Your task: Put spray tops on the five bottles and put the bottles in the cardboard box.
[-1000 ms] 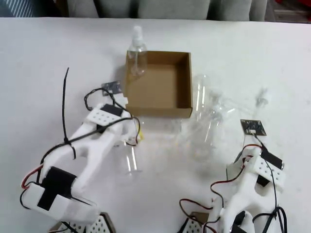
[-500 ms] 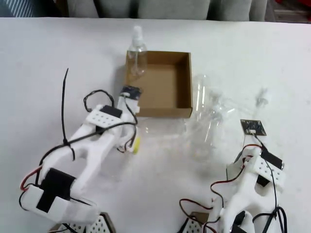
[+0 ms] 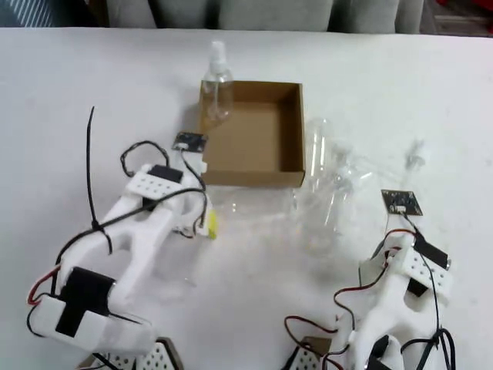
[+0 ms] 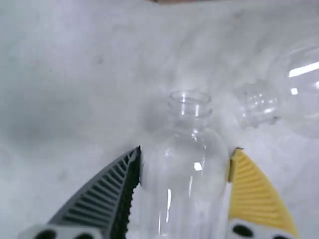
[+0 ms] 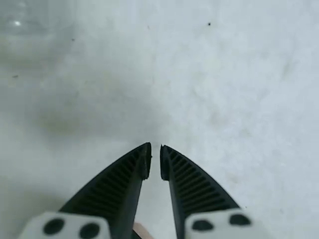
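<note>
table point(image 3: 115, 77) white, taken from the near edge outward. found the right arm point(image 3: 400, 285) low at the near right corner. saw the right gripper point(image 5: 155, 149) hanging over bare tabletop, black jaws drawn almost together with a thin slit between the tips, gripping nothing. found the left arm point(image 3: 131, 239) at the near left, stretched toward the middle of the table. saw the left gripper point(image 4: 187, 149) clamped on a clear bottle point(image 4: 182, 172), with the grey finger point(image 4: 99, 199) on one flank and the yellow finger point(image 4: 251, 191) on the other, both touching the body just below the shoulder. noted the held bottle's threaded mouth point(image 4: 189, 102) open and pointing away from the wrist. could not tell whether that bottle stood, lay or was lifted off the table. spotted a second open neck point(image 4: 256, 107) just beside it, belonging to another clear bottle on its side. farther out, right of the middle, found a heap of clear bottles point(image 3: 323, 204) lying down and touching one another; could not count them. found the cardboard box point(image 3: 254, 177) just left of the heap, open-topped, its near wall just beyond the left gripper's yellow tip. farthest off, saw an upright bottle point(image 3: 218, 92) with a white spray top point(image 3: 217, 52), its base seemingly inside the box's far left corner.
</note>
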